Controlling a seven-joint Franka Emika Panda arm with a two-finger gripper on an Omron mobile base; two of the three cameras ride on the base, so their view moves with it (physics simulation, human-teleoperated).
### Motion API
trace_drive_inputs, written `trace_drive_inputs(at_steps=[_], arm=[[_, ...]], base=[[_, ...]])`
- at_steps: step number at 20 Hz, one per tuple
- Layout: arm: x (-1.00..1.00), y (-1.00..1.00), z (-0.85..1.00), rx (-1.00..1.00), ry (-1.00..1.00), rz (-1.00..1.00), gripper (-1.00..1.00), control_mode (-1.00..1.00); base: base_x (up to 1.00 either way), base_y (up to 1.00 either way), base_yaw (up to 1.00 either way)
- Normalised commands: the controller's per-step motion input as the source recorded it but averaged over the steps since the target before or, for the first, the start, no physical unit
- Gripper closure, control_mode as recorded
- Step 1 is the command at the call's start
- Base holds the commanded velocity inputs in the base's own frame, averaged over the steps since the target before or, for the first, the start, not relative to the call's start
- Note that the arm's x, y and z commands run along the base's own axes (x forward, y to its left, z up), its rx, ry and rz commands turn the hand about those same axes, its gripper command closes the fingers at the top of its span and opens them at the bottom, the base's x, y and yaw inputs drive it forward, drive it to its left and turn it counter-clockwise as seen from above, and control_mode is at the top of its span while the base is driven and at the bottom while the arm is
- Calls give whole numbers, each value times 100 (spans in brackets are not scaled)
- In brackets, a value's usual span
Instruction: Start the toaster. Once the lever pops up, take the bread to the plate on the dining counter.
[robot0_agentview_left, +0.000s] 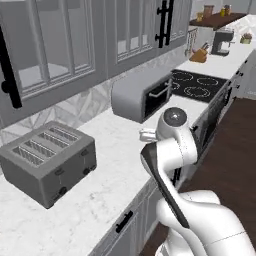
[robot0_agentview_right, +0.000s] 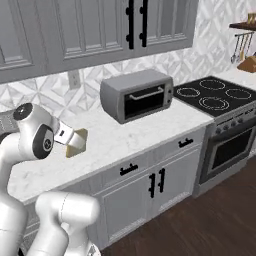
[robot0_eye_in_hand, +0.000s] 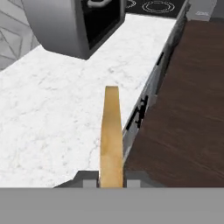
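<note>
The grey metal toaster (robot0_agentview_left: 50, 162) stands on the marble counter at the left, its slots showing no bread. A tan slice of bread (robot0_eye_in_hand: 111, 135) stands edge-on between my fingertips, and my gripper (robot0_eye_in_hand: 111, 183) is shut on it. From the right base view the bread (robot0_agentview_right: 77, 142) hangs in the air above the counter, near its front edge, held at the end of my hand. The plate and the dining counter are out of view.
A grey toaster oven (robot0_agentview_right: 136, 94) sits on the counter (robot0_agentview_right: 120, 140) ahead, against the tiled wall. A black cooktop (robot0_agentview_right: 214, 95) and oven follow to the right. Dark wood floor (robot0_eye_in_hand: 183, 113) lies beside the cabinets. Wall cabinets (robot0_agentview_left: 65, 45) hang above.
</note>
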Motion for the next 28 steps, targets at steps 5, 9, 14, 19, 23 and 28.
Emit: trace_drive_inputs(at_steps=[5,9,14,19,23,28], arm=[[0,0,0,0,0,0,100,100],[0,0,0,0,0,0,100,100],[0,0,0,0,0,0,100,100],[0,0,0,0,0,0,100,100],[0,0,0,0,0,0,100,100],[0,0,0,0,0,0,100,100]], base=[[3,-7,-91],[26,-5,-87],[38,-32,-67],[55,-47,-45],[77,-56,-38],[92,-69,-37]])
